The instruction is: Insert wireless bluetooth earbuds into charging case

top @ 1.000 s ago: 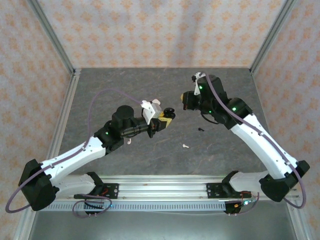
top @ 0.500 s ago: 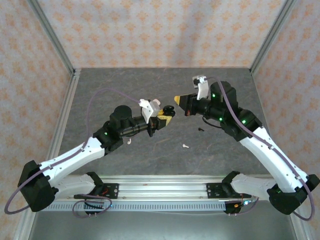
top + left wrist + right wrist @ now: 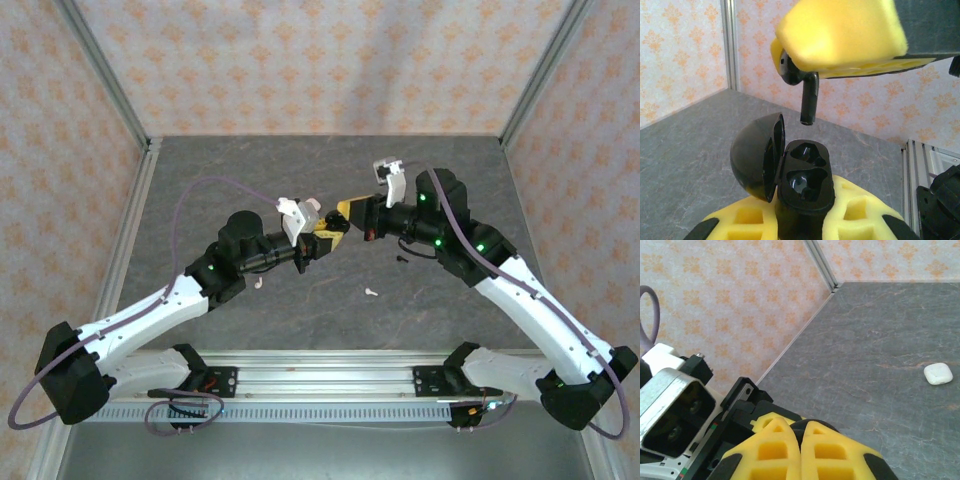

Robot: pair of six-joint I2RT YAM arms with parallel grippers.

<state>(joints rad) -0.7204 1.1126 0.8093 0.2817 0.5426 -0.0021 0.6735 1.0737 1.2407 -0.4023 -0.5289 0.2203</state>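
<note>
A black earbud (image 3: 808, 97) hangs stem-down just above the two empty sockets of the open black charging case (image 3: 805, 182), not touching it. The right gripper (image 3: 800, 440) pinches the bud between its yellow pads. The left gripper (image 3: 325, 240) is clamped on the case, held over the middle of the table (image 3: 250, 180). A white pebble (image 3: 938, 374) lies well apart.

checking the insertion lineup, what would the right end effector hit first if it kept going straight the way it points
Probably the open charging case in the left end effector: the earbud in the right end effector hangs stem-first just above its sockets. Depth is unclear.
</note>
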